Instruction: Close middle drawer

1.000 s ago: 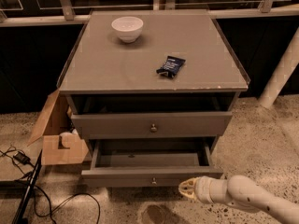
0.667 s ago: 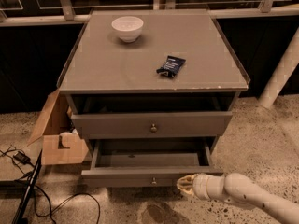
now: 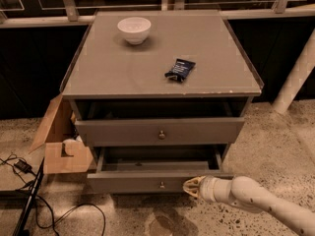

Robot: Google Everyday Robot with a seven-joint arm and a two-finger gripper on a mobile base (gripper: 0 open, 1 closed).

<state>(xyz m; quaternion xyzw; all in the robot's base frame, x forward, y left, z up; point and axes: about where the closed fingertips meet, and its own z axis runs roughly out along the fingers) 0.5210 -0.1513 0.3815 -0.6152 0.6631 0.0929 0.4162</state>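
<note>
The grey cabinet [image 3: 123,73] shows two drawer fronts with brass knobs. The upper one [image 3: 123,131] stands slightly out, with a dark gap above it. The middle drawer [image 3: 128,182] is below it, pulled well out, its inside bare and its knob [image 3: 161,185] at centre. The lowest drawer is hidden beneath it. My gripper [image 3: 189,187], on a white arm [image 3: 256,200] coming from the lower right, is at the middle drawer's front, just right of the knob.
A white bowl [image 3: 134,29] and a dark snack packet [image 3: 180,69] lie on the cabinet top. An open cardboard box [image 3: 61,141] stands at the cabinet's left. Cables [image 3: 29,191] run over the floor at lower left. A white post [image 3: 295,77] rises at right.
My gripper has moved a little left and up, closer to the middle drawer's front. The middle drawer has moved a little way in.
</note>
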